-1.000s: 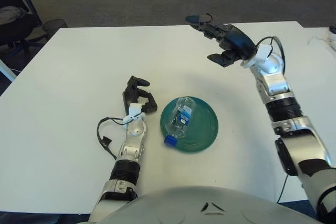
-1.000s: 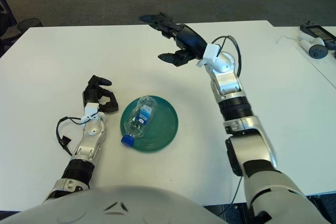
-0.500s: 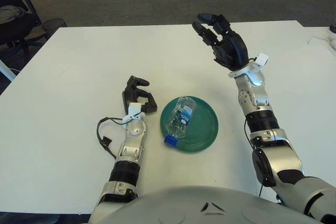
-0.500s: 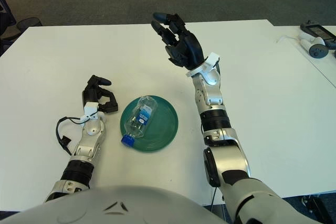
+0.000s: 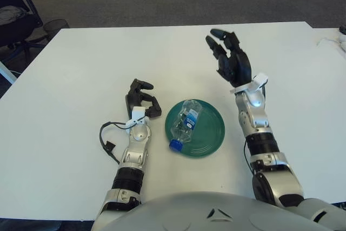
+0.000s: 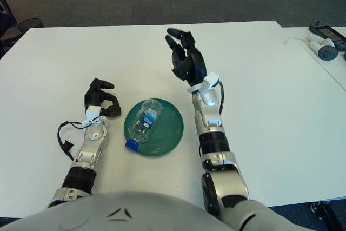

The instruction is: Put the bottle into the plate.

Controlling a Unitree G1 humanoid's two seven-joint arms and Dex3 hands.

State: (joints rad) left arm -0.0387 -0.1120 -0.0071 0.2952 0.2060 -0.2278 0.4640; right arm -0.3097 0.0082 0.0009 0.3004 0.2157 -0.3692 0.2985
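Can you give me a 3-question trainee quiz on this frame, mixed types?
1. True or false: the bottle stands upright on the table.
2. Which hand is raised with its fingers spread? A) left hand B) right hand
3. Fill in: the bottle's blue cap points toward the plate's ____ edge, on the robot's left side.

Key
1. False: it lies on its side in the green plate.
2. B. It holds nothing and shows up and to the right of the plate; the left hand shows low beside the plate's left rim, its fingers curled on nothing.
3. Near: the cap sits at the rim closest to the robot.
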